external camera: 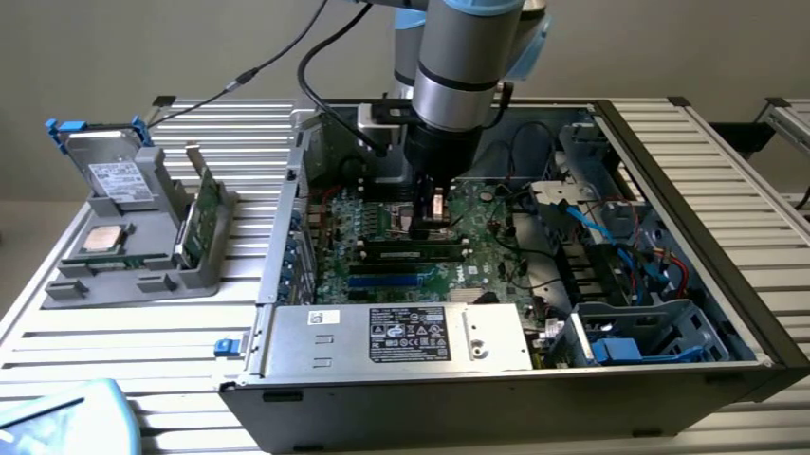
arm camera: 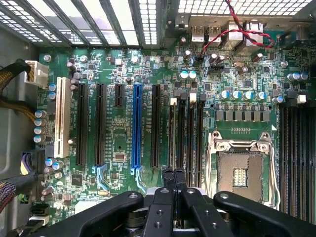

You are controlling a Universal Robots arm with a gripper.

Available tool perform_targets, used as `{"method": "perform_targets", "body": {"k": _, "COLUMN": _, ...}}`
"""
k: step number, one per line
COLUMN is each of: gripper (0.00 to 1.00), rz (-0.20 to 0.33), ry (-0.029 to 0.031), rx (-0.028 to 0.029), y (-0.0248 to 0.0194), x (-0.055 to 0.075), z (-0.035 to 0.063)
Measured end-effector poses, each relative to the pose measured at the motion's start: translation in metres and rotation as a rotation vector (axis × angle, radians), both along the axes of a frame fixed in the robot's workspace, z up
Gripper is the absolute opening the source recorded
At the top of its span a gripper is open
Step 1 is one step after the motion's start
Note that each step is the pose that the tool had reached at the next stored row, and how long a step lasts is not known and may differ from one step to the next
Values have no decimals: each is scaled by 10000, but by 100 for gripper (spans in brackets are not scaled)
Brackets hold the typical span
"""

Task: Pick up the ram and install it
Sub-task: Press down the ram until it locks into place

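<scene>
Black gripper (arm camera: 174,180) fingers sit pressed together, empty, over the green motherboard (arm camera: 123,148). Exterior view adds a thin green ram (external camera: 413,253) stick seated mid-frame inside the metal case (external camera: 506,398).

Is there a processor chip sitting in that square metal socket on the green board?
No, the socket on the motherboard lies open and bare, with only its contact field inside.

Pincer (arm camera: 174,178) fingers pressed together, nothing between them, hovering over the green motherboard (arm camera: 123,143). Empty CPU socket (arm camera: 240,170) with metal frame just beside the tips. Blue slot (arm camera: 137,126) among black slots; white slot (arm camera: 61,116) near the board edge.
</scene>
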State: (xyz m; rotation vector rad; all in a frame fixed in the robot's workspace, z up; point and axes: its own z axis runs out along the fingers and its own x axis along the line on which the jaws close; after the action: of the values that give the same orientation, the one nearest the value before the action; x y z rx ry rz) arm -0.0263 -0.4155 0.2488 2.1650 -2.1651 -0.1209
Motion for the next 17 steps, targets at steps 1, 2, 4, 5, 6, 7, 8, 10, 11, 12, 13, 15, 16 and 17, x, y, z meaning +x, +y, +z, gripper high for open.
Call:
{"method": "perform_targets", "body": {"k": 1, "gripper": 11, "rz": -167, "ry": -1, "rx": 0, "y": 0, "x": 0, "z": 0}}
{"method": "perform_targets", "body": {"k": 2, "gripper": 11, "rz": -325, "ry": -1, "rx": 3, "y": 0, "x": 0, "z": -1}}
{"method": "perform_targets", "body": {"k": 4, "gripper": 11, "rz": -637, "ry": -2, "rx": 2, "y": 1, "x": 0, "z": -1}}
{"method": "perform_targets", "body": {"k": 5, "gripper": 11, "rz": -799, "ry": -1, "rx": 3, "y": 1, "x": 1, "z": -1}}
{"method": "perform_targets", "body": {"k": 6, "gripper": 11, "rz": -947, "ry": -2, "rx": 3, "y": 1, "x": 1, "z": -1}}
{"method": "perform_targets", "body": {"k": 7, "gripper": 11, "rz": -1104, "ry": -1, "rx": 3, "y": 1, "x": 1, "z": -1}}
{"method": "perform_targets", "body": {"k": 8, "gripper": 11, "rz": -1264, "ry": -2, "rx": 2, "y": 1, "x": 1, "z": -1}}
{"method": "perform_targets", "body": {"k": 10, "gripper": 11, "rz": -1569, "ry": -2, "rx": 3, "y": 1, "x": 1, "z": -1}}
{"method": "perform_targets", "body": {"k": 11, "gripper": 11, "rz": -1713, "ry": -2, "rx": 2, "y": 1, "x": 1, "z": -1}}
{"method": "perform_targets", "body": {"k": 12, "gripper": 11, "rz": -1835, "ry": -3, "rx": -2, "y": 1, "x": 1, "z": -2}}
{"method": "perform_targets", "body": {"k": 13, "gripper": 11, "rz": -1942, "ry": -6, "rx": -19, "y": 1, "x": 1, "z": -2}}
{"method": "perform_targets", "body": {"k": 15, "gripper": 11, "rz": -2158, "ry": -13, "rx": -66, "y": 1, "x": 1, "z": -2}}
{"method": "perform_targets", "body": {"k": 16, "gripper": 11, "rz": -2257, "ry": -22, "rx": -116, "y": 1, "x": 0, "z": -2}}
{"method": "perform_targets", "body": {"k": 17, "gripper": 11, "rz": -2339, "ry": -35, "rx": -180, "y": 1, "x": 0, "z": -1}}
